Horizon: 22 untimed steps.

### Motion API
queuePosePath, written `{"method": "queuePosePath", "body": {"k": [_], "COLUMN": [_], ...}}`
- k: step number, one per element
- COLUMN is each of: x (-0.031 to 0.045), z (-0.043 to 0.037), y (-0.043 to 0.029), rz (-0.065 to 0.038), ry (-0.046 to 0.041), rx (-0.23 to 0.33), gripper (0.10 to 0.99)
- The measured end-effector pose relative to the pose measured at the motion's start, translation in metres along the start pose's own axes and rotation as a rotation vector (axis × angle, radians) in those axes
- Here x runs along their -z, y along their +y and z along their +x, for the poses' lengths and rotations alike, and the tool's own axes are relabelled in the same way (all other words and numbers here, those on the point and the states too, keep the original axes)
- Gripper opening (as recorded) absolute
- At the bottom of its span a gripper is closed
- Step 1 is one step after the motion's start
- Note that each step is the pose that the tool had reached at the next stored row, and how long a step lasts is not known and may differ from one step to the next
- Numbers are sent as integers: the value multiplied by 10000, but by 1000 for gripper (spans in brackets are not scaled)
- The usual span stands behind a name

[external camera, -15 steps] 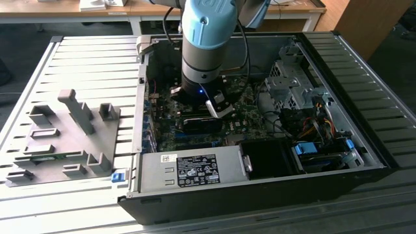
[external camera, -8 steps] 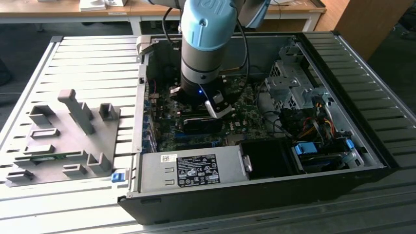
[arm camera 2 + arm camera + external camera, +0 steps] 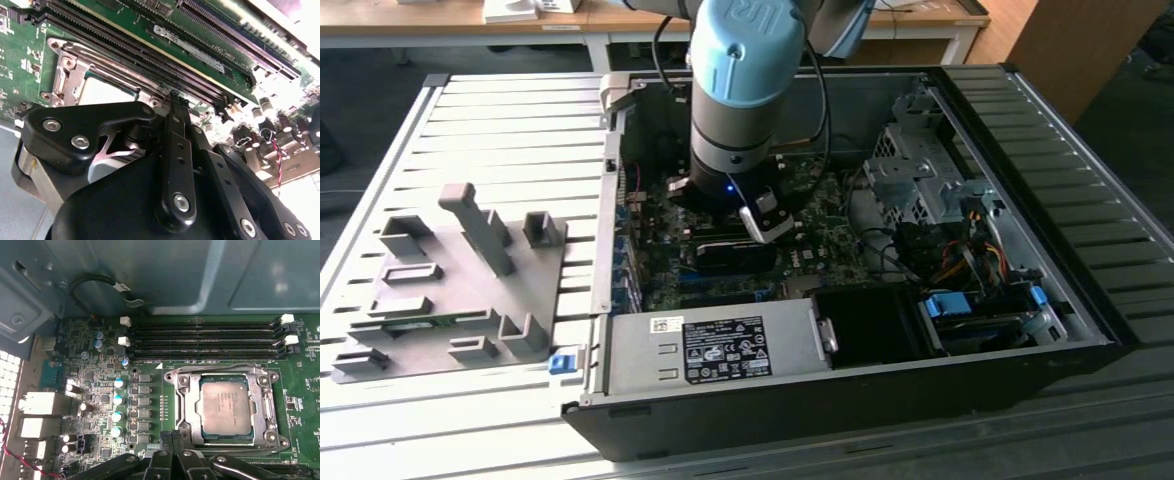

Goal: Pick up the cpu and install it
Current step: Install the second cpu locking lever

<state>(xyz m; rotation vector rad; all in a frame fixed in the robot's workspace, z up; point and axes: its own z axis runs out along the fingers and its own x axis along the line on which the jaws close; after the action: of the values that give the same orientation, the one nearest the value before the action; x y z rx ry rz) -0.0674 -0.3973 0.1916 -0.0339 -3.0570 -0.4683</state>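
Silvery cpu (image 3: 226, 408) seated in metal-framed socket (image 3: 181, 405) (motherboard), claw (image 3: 172, 437) just beside, pressed together, empty.

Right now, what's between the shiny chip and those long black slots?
In the first wrist view, the metal socket frame rims the cpu; beyond its edge a strip of green board reaches the memory slots.

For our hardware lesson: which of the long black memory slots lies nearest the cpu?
The slot directly beside the socket frame holding the cpu; the others lie farther toward the case wall.
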Motion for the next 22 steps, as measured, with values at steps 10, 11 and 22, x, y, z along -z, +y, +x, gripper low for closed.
{"method": "queuePosePath", "body": {"k": [10, 11, 22], "x": [-15, -13, 97], "z": [12, 13, 20], "y": [-1, -1, 33], "rz": [-22, -27, -73], "ry": [1, 1, -2], "rx": [0, 1, 4], "gripper": [106, 106, 106]}}
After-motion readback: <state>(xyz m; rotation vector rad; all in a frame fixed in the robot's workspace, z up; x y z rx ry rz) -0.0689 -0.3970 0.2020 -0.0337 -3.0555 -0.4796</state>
